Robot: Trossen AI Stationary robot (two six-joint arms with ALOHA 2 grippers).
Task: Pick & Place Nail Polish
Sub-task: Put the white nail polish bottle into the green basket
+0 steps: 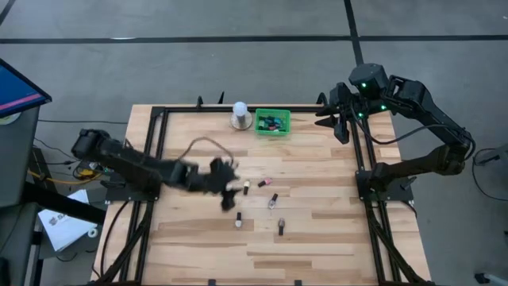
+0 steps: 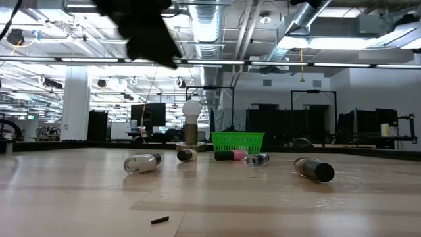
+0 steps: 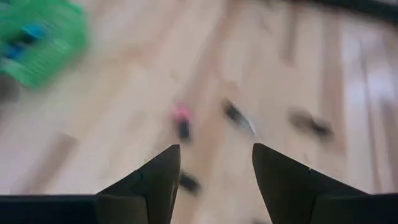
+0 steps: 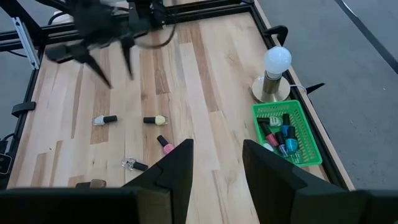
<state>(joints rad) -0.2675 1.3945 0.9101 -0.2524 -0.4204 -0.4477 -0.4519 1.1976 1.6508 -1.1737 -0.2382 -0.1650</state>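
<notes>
Wooden tabletop is being strewn with five nail polish bottles, while others are being held in the green tray. Above the loose bottles, the left gripper is being held open and empty; the right gripper, also parted and empty, is being kept at the far right edge.

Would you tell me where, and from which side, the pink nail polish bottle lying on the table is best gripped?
Grip the pink nail polish bottle across its pink body, coming straight down from above. It lies on its side on the table, apart from the other bottles, and the body looks wider than its slim dark cap. The open left end effector seems nearest.
</notes>
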